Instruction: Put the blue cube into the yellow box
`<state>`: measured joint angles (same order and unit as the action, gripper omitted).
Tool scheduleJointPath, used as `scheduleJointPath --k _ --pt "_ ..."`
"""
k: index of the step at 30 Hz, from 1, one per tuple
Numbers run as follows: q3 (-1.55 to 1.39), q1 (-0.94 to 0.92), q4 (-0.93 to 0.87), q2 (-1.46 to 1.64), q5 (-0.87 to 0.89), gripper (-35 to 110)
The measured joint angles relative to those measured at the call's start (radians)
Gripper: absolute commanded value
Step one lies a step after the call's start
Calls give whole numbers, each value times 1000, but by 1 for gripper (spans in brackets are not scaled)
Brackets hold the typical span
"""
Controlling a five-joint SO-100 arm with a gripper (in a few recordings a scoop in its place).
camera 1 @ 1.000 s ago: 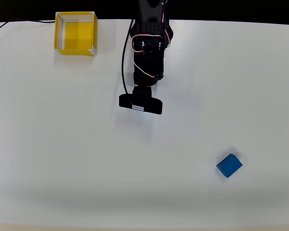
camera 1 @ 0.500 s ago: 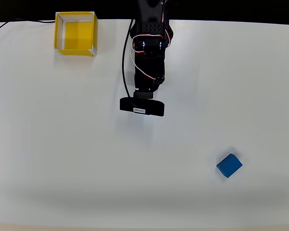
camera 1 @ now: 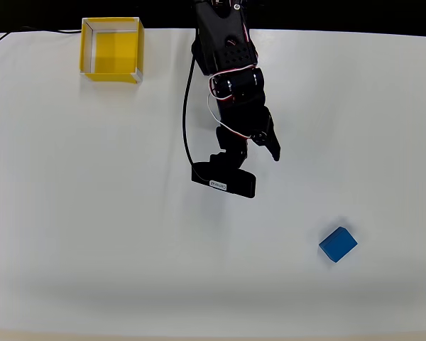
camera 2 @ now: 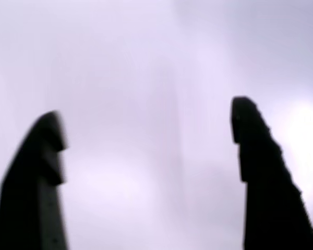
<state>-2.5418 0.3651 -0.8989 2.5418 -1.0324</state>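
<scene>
The blue cube (camera 1: 338,244) lies on the white table at the lower right of the overhead view, turned at an angle. The yellow box (camera 1: 112,48) stands open-topped at the table's upper left with nothing in it. My black gripper (camera 1: 250,165) hangs over the middle of the table, well up and left of the cube and far from the box. In the wrist view my gripper (camera 2: 146,122) is open, and between its two dark fingers (camera 2: 261,172) there is only blurred white table.
The white table (camera 1: 92,213) runs to a dark edge along the top. A black cable (camera 1: 184,106) hangs along the arm's left side, and another thin cable (camera 1: 28,31) runs off at the upper left corner.
The arm has swung to the right and reached further down the picture toward the cube. One jaw now sticks out to the right, so the gripper has opened.
</scene>
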Motion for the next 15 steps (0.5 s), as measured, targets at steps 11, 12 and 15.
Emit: scheduleJointPath --k 11,12,15 --pt "611 67 38 -712 284 52" --pt "657 67 38 -765 298 55" --pt "787 75 37 -908 337 62"
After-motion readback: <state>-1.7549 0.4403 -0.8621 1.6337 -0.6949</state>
